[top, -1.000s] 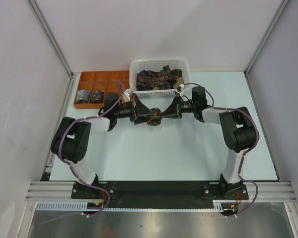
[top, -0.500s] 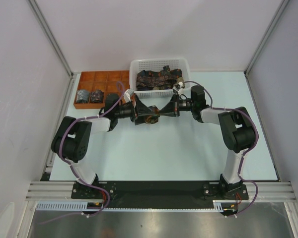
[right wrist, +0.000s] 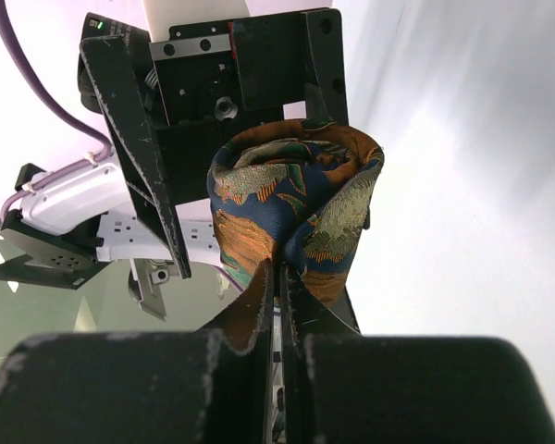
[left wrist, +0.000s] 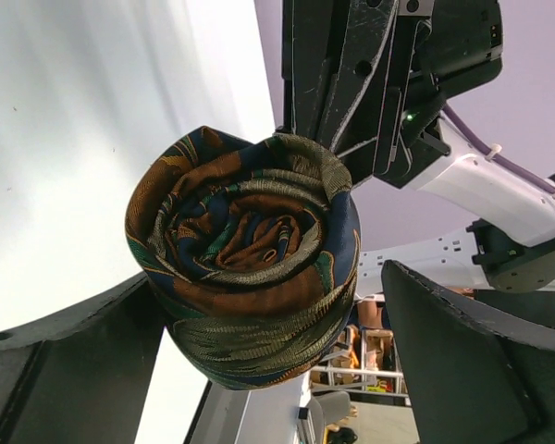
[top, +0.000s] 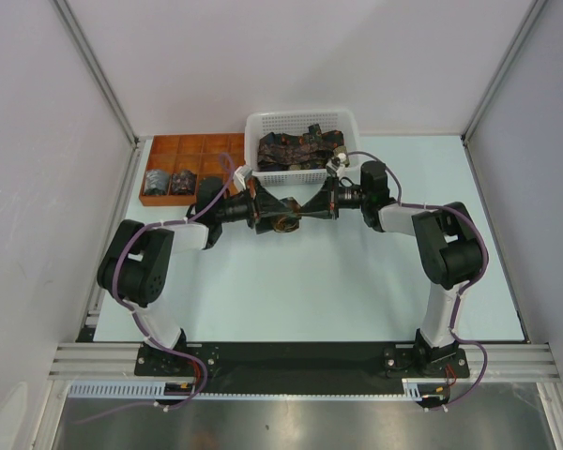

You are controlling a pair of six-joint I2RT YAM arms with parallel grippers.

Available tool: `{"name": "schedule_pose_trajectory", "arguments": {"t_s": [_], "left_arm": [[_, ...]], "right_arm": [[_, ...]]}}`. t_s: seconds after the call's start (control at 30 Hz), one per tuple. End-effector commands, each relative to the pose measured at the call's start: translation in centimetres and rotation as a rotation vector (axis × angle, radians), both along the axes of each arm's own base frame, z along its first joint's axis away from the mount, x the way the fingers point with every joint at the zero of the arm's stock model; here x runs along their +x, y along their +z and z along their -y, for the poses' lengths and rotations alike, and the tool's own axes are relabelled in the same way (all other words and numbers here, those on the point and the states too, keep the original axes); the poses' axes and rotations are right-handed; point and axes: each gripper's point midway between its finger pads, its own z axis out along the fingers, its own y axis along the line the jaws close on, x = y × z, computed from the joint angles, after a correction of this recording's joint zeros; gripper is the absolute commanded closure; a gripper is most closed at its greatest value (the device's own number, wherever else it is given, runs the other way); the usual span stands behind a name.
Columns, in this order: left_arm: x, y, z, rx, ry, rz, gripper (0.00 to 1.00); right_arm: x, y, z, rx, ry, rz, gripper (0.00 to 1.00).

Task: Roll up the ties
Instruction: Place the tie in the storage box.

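A rolled tie (top: 283, 222), dark with orange, green and gold motifs, hangs above the table between my two grippers. My right gripper (top: 306, 214) is shut on the roll's edge; in the right wrist view its jaws (right wrist: 279, 274) pinch the fabric of the roll (right wrist: 296, 208). My left gripper (top: 268, 213) is open around the roll. In the left wrist view the roll (left wrist: 245, 250) fills the gap of the left gripper (left wrist: 270, 310), with daylight on its right side. Two rolled ties (top: 169, 181) sit in the tray. Loose ties (top: 298, 148) lie in the basket.
The white mesh basket (top: 253, 127) stands at the back centre, just behind the grippers. The orange-brown compartment tray (top: 197, 145) is at the back left. Side walls close in the table on the left and right.
Both grippers and the roll have risen slightly. The right gripper keeps its hold.
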Motion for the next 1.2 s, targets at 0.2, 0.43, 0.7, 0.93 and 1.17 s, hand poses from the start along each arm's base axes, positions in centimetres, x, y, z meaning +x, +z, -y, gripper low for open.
{"name": "schedule_pose_trajectory", "arguments": {"t_s": [0.2, 0.43, 0.7, 0.93, 1.17], "left_arm": [[-0.3, 2.0, 0.4, -0.06, -0.041, 0.059, 0.02], [-0.4, 1.3, 0.6, -0.044, -0.048, 0.031, 0.02], [-0.3, 1.5, 0.5, -0.04, -0.039, 0.04, 0.24], [0.2, 2.4, 0.3, -0.046, -0.017, 0.075, 0.32], [1.0, 2.8, 0.1, -0.049, 0.031, 0.078, 0.09]], "right_arm": [[0.7, 1.9, -0.9, 0.042, -0.008, 0.084, 1.0], [0.7, 2.3, -1.1, 0.054, -0.006, 0.09, 1.0], [0.6, 2.4, -1.2, 0.055, 0.0, 0.092, 1.0], [0.2, 1.9, -1.6, 0.038, 0.021, 0.088, 1.0], [0.1, 1.6, -1.6, 0.028, 0.026, 0.082, 1.0]]}}
